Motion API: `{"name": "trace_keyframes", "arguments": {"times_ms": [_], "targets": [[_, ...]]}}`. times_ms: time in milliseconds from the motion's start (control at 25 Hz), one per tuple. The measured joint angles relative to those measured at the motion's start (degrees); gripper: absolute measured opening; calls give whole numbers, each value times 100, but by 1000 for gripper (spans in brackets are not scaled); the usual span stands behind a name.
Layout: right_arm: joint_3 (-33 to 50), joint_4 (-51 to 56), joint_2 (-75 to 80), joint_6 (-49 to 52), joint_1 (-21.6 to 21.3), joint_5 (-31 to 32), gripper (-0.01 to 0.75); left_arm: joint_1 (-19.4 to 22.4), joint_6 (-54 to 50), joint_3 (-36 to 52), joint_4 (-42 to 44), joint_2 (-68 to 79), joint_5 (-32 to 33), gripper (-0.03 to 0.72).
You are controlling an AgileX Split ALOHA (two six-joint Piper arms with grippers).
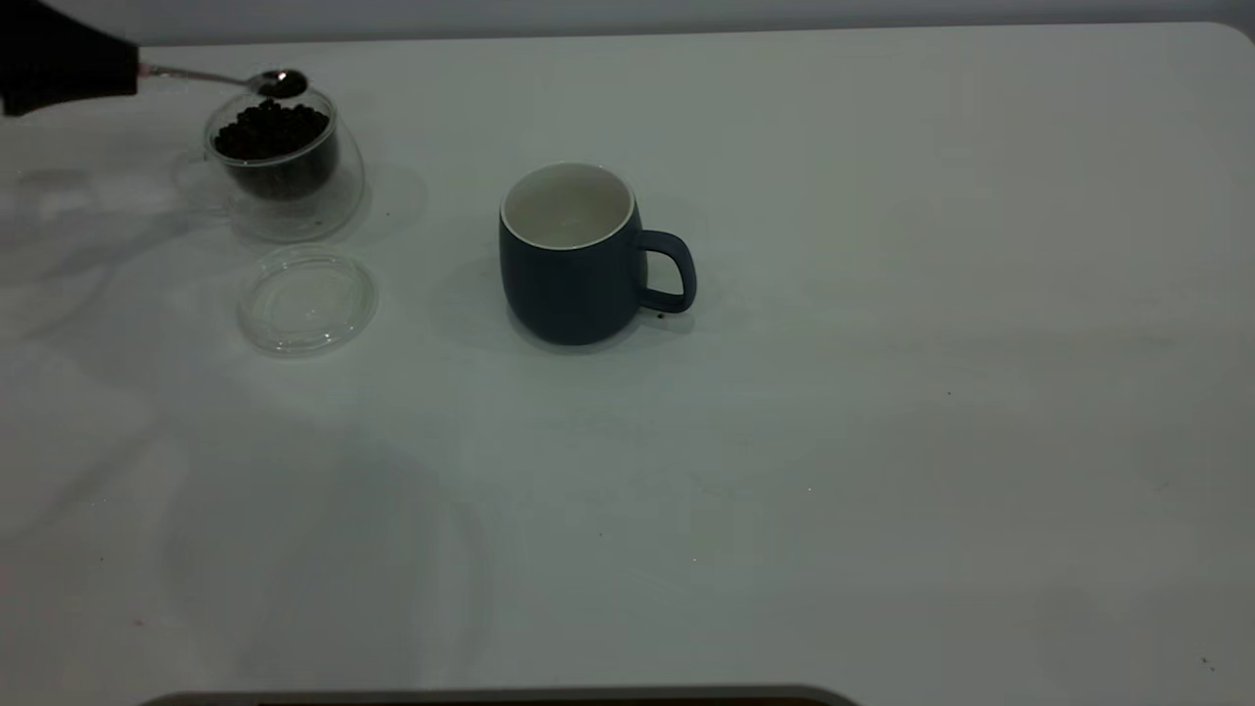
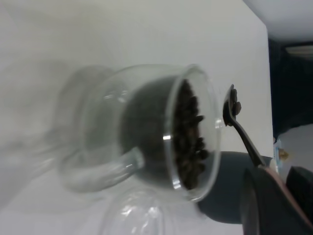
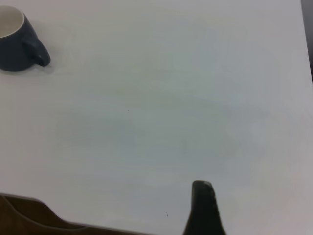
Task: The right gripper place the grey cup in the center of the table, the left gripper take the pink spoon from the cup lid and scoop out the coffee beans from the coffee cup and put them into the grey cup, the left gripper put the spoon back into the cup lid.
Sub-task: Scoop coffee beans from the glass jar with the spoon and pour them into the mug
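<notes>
Exterior view. My left gripper (image 1: 118, 69) sits at the far left edge of the table (image 1: 882, 392), clamped on the pink spoon (image 1: 225, 78); only the metal neck and bowl stick out past my fingers. The bowl hangs just above the far rim of the coffee cup (image 1: 284, 176) and carries something dark. The coffee cup stands upright, heaped with coffee beans (image 1: 270, 129). The cup lid (image 1: 308, 299) lies flat just in front of the coffee cup, apart from it, nothing on it. The grey cup (image 1: 574, 255) stands upright near the table's middle, handle toward the right arm's side, white interior showing no beans. My right arm does not appear here.

Left wrist view. The spoon (image 2: 239, 125) runs from my left gripper's dark fingers (image 2: 269, 205) out to the coffee cup's (image 2: 146, 132) rim, bowl beside and clear of the glass, with a few beans in it. The coffee beans (image 2: 190, 142) fill the cup close to its brim. The grey cup (image 2: 222, 188) shows as a dark shape beyond.

Right wrist view. One dark finger tip (image 3: 203, 205) of my right gripper (image 3: 203, 210) hovers over bare table (image 3: 171, 98) near its edge, well apart from the grey cup (image 3: 17, 46). I cannot tell whether these fingers are spread or closed.
</notes>
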Motion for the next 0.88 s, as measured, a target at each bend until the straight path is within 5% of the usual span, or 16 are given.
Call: {"name": "trace_keyframes", "arguments": {"times_ms": [520, 880], "targets": [[0, 0, 0, 0, 0, 0, 591, -408, -58, 842, 4, -744, 11, 113], [0, 0, 0, 0, 0, 0, 591, -1252, -58, 986, -98, -787, 4, 113]]}}
